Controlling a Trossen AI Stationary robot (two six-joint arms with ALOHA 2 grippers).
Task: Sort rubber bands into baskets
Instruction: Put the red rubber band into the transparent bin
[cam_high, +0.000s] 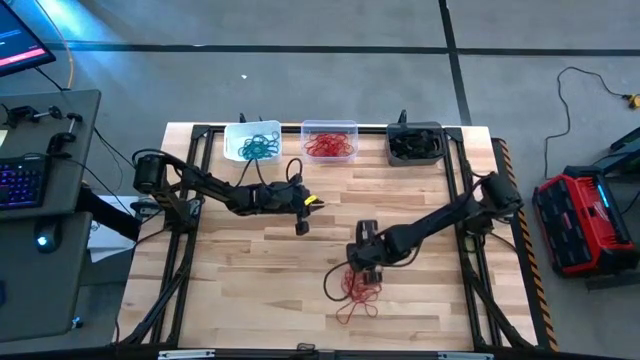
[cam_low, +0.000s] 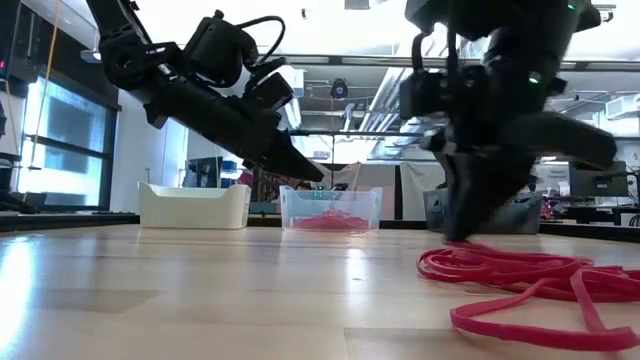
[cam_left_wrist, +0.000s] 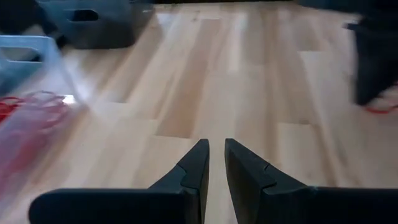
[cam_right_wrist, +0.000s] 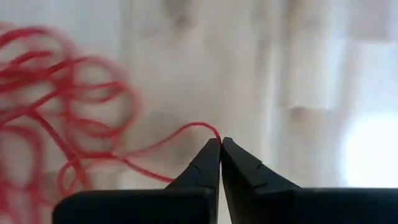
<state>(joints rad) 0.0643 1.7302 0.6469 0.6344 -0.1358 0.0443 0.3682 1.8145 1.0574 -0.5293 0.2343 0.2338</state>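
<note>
Trouble could come now. My right jaws (cam_right_wrist: 220, 142) are pinched together on one red band (cam_right_wrist: 186, 132) right at their tips, low on the desk (cam_high: 420, 200). It could slip out, or drag the tangled red pile (cam_high: 358, 288) beside them. My left jaws (cam_left_wrist: 216, 149), a little apart, hold nothing.
</note>
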